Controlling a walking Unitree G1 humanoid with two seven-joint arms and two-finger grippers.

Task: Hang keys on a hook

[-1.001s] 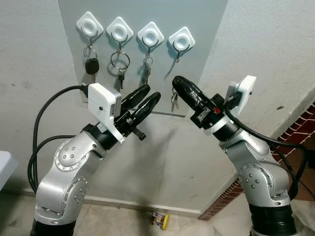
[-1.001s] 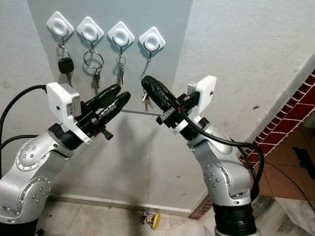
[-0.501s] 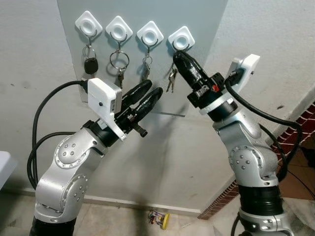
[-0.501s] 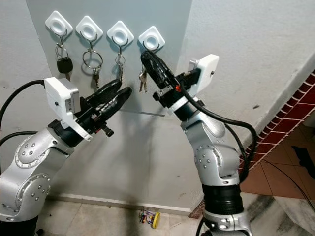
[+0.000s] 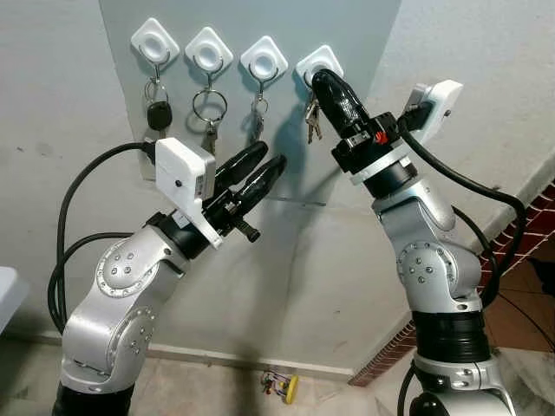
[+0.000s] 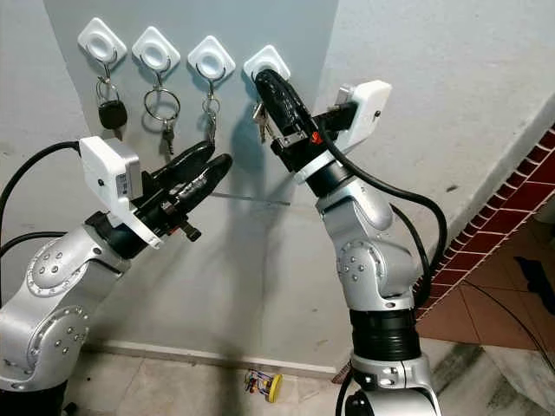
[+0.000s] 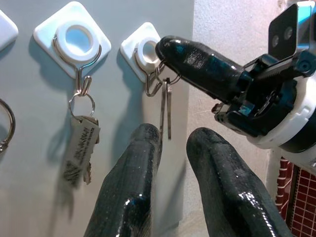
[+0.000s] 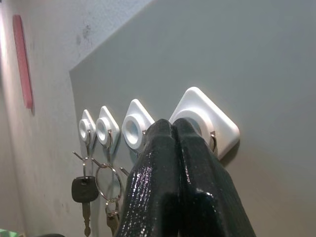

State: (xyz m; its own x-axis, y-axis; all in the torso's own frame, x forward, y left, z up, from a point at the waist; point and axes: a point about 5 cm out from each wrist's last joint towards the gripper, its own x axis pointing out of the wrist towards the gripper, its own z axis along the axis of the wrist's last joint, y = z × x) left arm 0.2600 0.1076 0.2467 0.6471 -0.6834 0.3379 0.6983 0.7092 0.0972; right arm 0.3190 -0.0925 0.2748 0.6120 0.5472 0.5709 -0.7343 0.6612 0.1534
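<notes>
The right end effector (image 5: pixel 319 82) crowds the fourth hook (image 5: pixel 319 64); bare wall (image 5: pixel 286 260) below seems unobstructed.

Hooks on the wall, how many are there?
4, in one row on the grey panel: far-left hook, second hook, third hook, and fourth hook, where the right claw holds keys.

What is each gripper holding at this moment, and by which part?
The right gripper pinches the small silver key set by its ring, at the rightmost white diamond-shaped wall hook. The left gripper is open and holds nothing.
</notes>
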